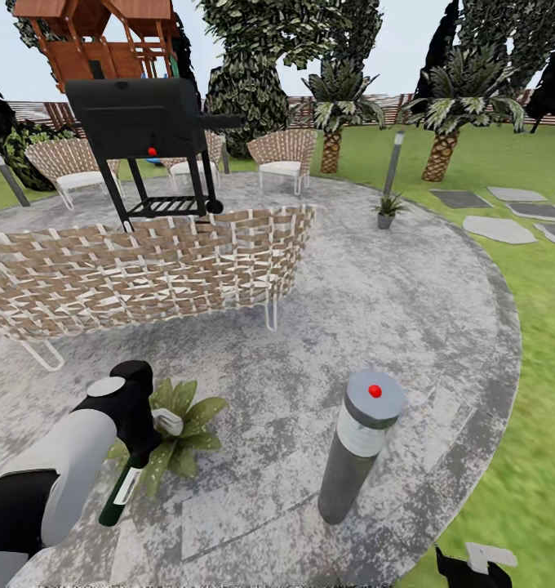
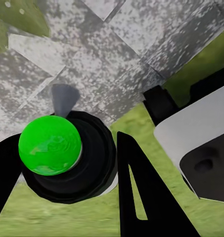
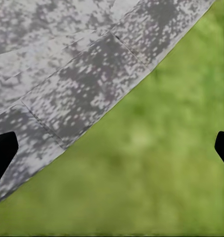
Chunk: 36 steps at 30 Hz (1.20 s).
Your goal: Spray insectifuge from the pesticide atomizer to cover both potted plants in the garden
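Head view: the left end effector (image 1: 143,425) is closed around the pesticide atomizer (image 1: 121,488), held over a potted plant (image 1: 182,429) on the patio (image 1: 375,302). Left wrist view: the atomizer (image 2: 67,155) is clamped between black fingers (image 2: 141,197). Right wrist view: the right end effector's fingertips (image 3: 3,153) are spread wide, nothing held.

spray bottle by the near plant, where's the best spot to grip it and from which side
Grip the spray bottle at its slim neck, just under the black top, coming from the side. The body is narrow enough to pinch, and the wider head should stop it sliding. The left hand holds it about there.
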Motion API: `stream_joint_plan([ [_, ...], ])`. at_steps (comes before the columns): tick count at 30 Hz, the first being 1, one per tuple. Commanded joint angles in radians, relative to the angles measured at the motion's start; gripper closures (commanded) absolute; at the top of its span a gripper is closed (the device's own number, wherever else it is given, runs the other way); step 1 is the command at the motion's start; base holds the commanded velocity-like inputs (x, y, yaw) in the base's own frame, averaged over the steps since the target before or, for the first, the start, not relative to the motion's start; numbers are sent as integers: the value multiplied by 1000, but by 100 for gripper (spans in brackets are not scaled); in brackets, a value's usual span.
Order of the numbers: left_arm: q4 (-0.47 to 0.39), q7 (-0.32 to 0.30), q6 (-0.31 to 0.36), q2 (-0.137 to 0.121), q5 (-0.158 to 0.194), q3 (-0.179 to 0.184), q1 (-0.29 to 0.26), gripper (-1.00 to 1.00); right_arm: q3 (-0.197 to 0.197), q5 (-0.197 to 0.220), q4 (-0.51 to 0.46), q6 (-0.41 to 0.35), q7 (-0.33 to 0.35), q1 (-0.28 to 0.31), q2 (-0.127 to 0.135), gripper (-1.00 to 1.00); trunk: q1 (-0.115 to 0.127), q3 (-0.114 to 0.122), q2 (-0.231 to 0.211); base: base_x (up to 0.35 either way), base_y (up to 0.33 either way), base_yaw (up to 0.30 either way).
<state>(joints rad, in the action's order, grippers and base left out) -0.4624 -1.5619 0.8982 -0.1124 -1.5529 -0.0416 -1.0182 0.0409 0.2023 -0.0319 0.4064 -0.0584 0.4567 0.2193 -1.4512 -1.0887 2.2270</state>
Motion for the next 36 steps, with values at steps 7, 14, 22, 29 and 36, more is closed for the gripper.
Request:
stream_joint_plan([
  [7, -1, -9, 11, -3, -9, -6, -2, 100, 4, 6, 0, 2, -1, 0, -5, -100, 1, -1, 0, -29, -14, 0],
  [14, -1, -9, 20, 0, -6, -8, -1, 100, 5, 6, 0, 2, -1, 0, -5, -100, 1, -1, 0, 0, 0, 0],
  [22, -5, -9, 100, 29, -1, -8, 23, 100, 5, 6, 0, 2, -1, 0, -6, -100, 1, -1, 0, 0, 0, 0],
  [29, -49, -9, 107, 6, -1, -7, 110, 100, 7, 5, 1, 2, 1, 0, -5, -100, 1, -1, 0, 0, 0, 0],
  [36, -95, -9, 108, -59, -1, -11, 141, 100, 10, 3, 2, 2, 2, 0, -5, -100, 1, -1, 0, 0, 0, 0],
])
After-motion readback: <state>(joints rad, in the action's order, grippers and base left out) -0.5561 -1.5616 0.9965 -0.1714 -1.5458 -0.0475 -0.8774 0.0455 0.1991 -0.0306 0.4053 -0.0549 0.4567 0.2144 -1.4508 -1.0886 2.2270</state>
